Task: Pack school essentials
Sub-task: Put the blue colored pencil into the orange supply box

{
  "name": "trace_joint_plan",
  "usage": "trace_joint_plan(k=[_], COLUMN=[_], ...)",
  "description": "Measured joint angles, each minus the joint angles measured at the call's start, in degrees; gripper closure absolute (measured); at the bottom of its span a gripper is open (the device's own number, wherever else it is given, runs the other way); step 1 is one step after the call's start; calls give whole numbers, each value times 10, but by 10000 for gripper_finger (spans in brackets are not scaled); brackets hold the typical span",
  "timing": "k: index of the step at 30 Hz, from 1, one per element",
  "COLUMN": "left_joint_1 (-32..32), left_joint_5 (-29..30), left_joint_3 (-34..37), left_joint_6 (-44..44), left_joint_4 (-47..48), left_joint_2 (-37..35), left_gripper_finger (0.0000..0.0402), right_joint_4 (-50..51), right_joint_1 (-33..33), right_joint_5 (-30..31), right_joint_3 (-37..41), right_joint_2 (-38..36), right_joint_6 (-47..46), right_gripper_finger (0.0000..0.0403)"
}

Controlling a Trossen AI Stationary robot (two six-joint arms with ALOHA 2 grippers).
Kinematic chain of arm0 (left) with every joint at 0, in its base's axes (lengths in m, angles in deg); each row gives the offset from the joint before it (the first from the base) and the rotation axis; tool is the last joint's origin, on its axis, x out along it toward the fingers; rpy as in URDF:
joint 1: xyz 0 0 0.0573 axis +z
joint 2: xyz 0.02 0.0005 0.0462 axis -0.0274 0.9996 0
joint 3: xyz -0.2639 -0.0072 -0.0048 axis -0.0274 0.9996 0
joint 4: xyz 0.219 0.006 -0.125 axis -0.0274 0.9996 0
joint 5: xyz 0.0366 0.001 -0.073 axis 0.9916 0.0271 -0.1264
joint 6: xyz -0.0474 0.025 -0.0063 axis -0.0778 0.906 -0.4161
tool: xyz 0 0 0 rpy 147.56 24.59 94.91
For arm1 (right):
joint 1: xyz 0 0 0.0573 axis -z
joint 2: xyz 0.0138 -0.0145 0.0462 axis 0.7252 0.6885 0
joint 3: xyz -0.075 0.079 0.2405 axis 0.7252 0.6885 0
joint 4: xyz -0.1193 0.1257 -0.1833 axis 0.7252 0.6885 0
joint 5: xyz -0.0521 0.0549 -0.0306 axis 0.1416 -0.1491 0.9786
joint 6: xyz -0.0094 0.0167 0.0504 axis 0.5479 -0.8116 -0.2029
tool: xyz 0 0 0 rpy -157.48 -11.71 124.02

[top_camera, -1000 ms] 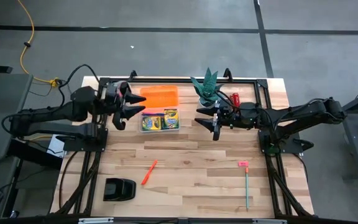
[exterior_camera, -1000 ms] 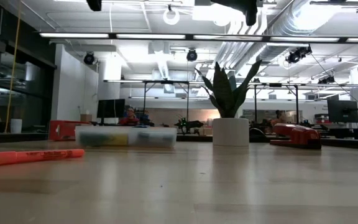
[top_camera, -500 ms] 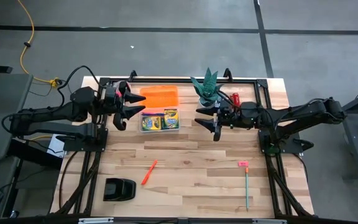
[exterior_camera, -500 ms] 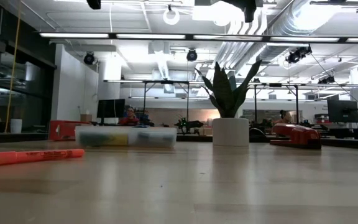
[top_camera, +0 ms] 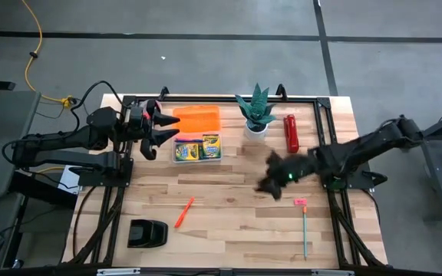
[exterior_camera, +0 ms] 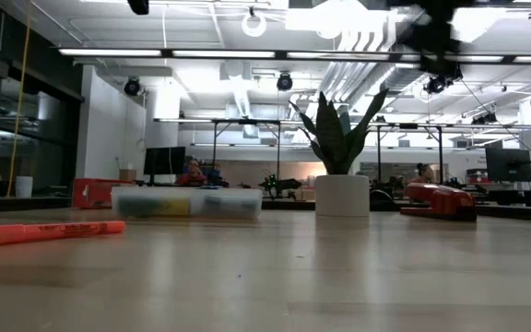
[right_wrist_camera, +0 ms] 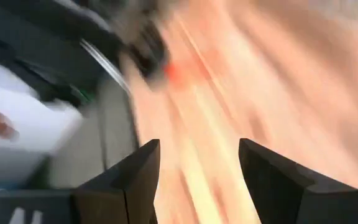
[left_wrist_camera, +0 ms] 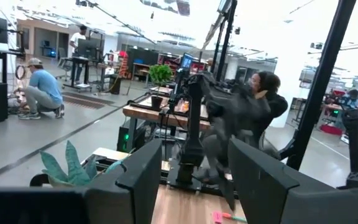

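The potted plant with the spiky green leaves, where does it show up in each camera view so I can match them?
High view: potted plant at the table's far edge, middle, left of the red stapler.
Low view: plant right of centre, in its white pot, red stapler lying to its right.
Left wrist view: its leaves low at the left.
Right wrist view: not in it.
Shared landmark: the red stapler, in the high and low views.
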Motion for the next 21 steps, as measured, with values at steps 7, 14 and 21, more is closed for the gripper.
trace_joint_plan(k=[7, 14, 21], left_joint_1=[0, 0, 0], left_joint_5=[12, 12, 12], left_joint_3=[0, 0, 0], left_joint_6=[-15, -15, -15], left_joint_4=[0, 1, 2], left_joint_2=[0, 0, 0], left_gripper_finger=[229, 229, 229], right_joint_4=[253, 293, 265], right_joint_1=[-196, -324, -345], right_joint_5=[2, -10, -65], right_joint_3=[0, 0, 1], right_joint_2=[53, 134, 213], right_joint_6=[-375, -639, -714], right_gripper_finger=[192, 192, 192])
